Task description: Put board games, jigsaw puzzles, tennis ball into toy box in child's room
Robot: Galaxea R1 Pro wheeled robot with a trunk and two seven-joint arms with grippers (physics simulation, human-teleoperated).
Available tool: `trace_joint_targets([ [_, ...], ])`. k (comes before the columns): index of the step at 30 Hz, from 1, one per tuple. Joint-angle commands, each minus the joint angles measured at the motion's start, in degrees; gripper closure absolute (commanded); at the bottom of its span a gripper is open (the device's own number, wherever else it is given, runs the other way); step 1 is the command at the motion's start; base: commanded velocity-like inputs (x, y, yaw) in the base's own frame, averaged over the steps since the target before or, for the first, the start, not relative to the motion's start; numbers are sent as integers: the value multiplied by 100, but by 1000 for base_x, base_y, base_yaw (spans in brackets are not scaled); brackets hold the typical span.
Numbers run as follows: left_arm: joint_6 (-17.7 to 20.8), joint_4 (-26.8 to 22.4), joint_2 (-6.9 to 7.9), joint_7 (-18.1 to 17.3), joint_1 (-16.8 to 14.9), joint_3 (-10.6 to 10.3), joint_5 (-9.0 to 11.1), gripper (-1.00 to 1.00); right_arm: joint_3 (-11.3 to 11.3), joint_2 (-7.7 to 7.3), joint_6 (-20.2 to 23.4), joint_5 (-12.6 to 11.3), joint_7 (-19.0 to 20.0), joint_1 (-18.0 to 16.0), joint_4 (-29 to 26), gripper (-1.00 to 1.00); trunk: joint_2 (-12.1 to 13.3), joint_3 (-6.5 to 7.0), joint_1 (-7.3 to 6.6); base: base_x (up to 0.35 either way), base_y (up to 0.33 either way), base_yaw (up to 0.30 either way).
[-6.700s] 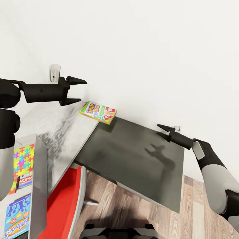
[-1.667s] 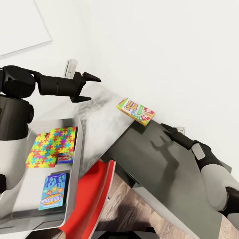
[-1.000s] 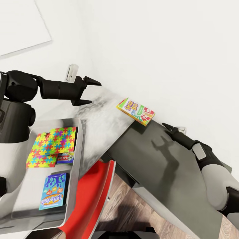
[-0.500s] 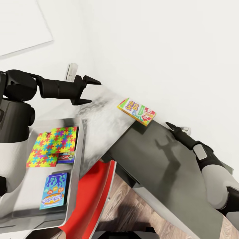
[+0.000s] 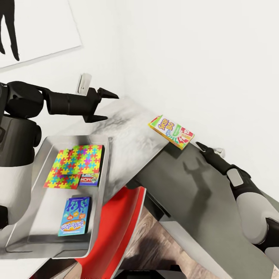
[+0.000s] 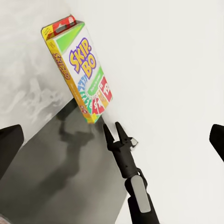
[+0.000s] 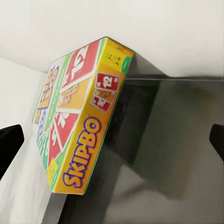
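Note:
A Skip-Bo game box [image 5: 171, 131] lies flat at the table's far edge, against the wall. My right gripper [image 5: 199, 145] is open just right of it, fingertips pointing at the box; its wrist view shows the box [image 7: 79, 116] close ahead between the spread fingers [image 7: 9, 142]. My left gripper [image 5: 110, 105] hangs open and empty over the marble top, left of the box [image 6: 81, 70]. The grey toy box [image 5: 104, 174] holds two jigsaw puzzles [image 5: 75, 164], a Monopoly box [image 5: 89, 179] and a Balderdash box [image 5: 73, 216].
The table has a white marble part [image 5: 128, 128] and a dark grey part [image 5: 201, 193]. A red chair [image 5: 116, 232] is tucked under its near edge. A framed picture [image 5: 35, 27] is on the left wall.
The whole view has shifted, so the camera moved. The toy box and Skip-Bo box sit further right in the picture. My right gripper's tip is closer to the Skip-Bo box.

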Motion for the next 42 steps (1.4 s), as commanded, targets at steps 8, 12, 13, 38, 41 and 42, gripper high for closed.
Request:
trace_joint_targets([
  [8,37,1,-2,33,-7,-14,25,-100,-24,-4,43,-153,-237,-6,2,-100,-6,-5,2,0,0,42],
  [12,37,1,-4,26,-7,-18,25,-100,-25,-5,42,-262,-299,-5,0,-100,-6,-5,2,0,0,15],
  [13,37,1,-4,26,-7,-18,25,-100,-25,-5,42,-262,-299,-5,0,-100,-6,-5,2,0,0,11],
  [38,37,9,-83,10,1,-29,25,-100,-17,-159,41,-491,-371,-5,-2,-100,-6,-5,2,0,0,109],
  [41,37,9,-86,16,3,-29,25,-100,-17,-162,41,-493,-372,-5,-2,-100,-6,-5,2,0,0,40],
  [42,37,9,-86,16,3,-29,25,-100,-17,-162,41,-493,-372,-5,-2,-100,-6,-5,2,0,0,32],
])
